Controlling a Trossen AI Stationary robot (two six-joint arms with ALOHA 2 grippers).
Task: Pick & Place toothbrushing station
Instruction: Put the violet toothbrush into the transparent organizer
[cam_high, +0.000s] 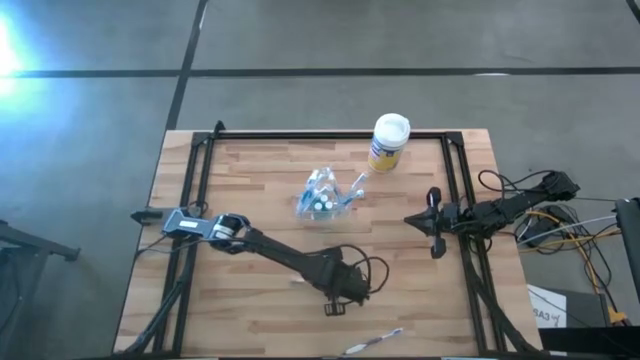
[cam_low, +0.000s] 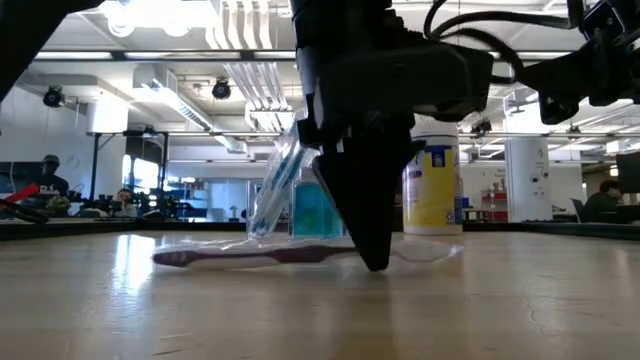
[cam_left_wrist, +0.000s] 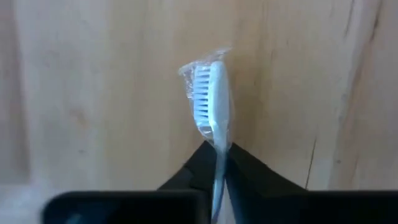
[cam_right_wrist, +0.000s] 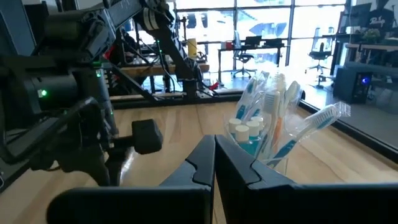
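The clear toothbrushing station (cam_high: 322, 195) stands mid-table, packed with toothbrushes and small white-capped tubes, near a yellow white-lidded canister (cam_high: 388, 143). Well apart from it, in the table's near half, the left gripper (cam_left_wrist: 219, 163) pinches a wrapped toothbrush (cam_left_wrist: 210, 99). The right gripper (cam_high: 434, 222) waits, fingers together, beside the station.
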